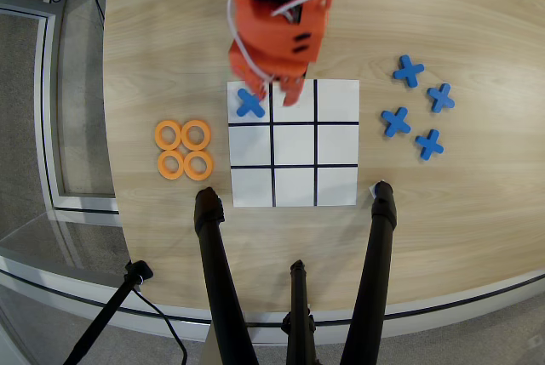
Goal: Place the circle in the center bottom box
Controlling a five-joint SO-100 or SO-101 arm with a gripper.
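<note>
Four orange circles [183,149] are lying at centre left, four blue X pieces [417,108] at upper right, and a fifth X [249,103] is occupying the grid's [294,143] top-left cell. The gripper [277,93] is hovering over the top-middle cell [300,110], its fingers too obscured to tell whether they are parted or closed.

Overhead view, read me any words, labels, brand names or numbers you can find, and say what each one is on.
None: no readable text anywhere.
Grid sheet: only black lines, no letters or numbers.
Blue X piece on the sheet and the four blue X pieces on the table: shapes, not print.
Orange rings: blank.
Orange arm above the claw: no legible label.
</note>
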